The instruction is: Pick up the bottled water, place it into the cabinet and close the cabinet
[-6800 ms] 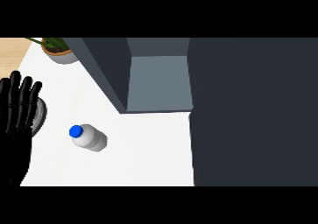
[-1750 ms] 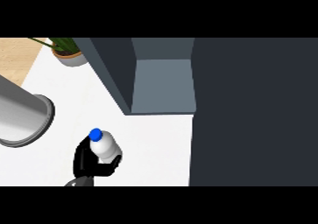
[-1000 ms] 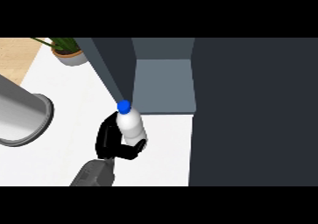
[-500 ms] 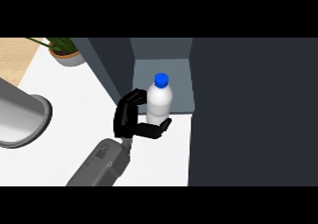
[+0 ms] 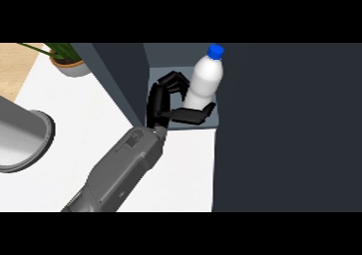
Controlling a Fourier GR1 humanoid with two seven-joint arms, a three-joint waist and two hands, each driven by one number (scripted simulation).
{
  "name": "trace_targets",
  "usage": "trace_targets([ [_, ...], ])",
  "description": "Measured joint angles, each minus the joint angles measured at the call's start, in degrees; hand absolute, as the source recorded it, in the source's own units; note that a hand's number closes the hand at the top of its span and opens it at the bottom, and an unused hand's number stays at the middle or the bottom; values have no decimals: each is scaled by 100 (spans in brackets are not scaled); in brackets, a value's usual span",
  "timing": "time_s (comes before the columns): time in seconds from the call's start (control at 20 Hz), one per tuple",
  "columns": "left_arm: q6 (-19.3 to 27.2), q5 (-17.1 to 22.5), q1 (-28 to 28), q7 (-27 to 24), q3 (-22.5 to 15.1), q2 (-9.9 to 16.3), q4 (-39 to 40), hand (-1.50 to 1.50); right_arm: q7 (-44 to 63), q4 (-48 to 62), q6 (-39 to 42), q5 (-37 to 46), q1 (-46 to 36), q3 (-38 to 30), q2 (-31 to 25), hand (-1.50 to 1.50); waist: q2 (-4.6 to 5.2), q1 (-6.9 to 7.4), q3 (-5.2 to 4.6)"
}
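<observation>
Inside the open cabinet [image 5: 185, 60], between its left wall and the dark door on the right, the left hand [image 5: 172, 102] curls around the upright white, blue-capped water bottle [image 5: 205, 77].

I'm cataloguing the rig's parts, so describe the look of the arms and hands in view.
One smooth grey forearm shows. The left forearm is a tapering grey shell with faint small markings near the wrist, ending in a jointed black left hand. The broad grey cylinder with a darker rim is an object standing on the counter, not a forearm.
</observation>
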Motion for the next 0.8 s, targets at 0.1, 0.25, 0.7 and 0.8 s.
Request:
trace_targets([
  [0.1,111,122,-359,87,92,0,322,150,-2,17,47,-41,-38,-113,-38,-150,8,-21,0],
  [0.25,89,238,-750,109,211,0,878,150,-34,40,105,-88,-60,-208,-38,-150,18,-43,0],
  [0.7,288,-141,-1618,-28,355,44,2661,150,16,70,157,-183,-217,-208,19,-150,81,-124,-2],
  [0.8,347,-110,-1662,-151,499,67,2943,150,29,80,173,-195,-253,-217,17,-150,102,-151,-4],
])
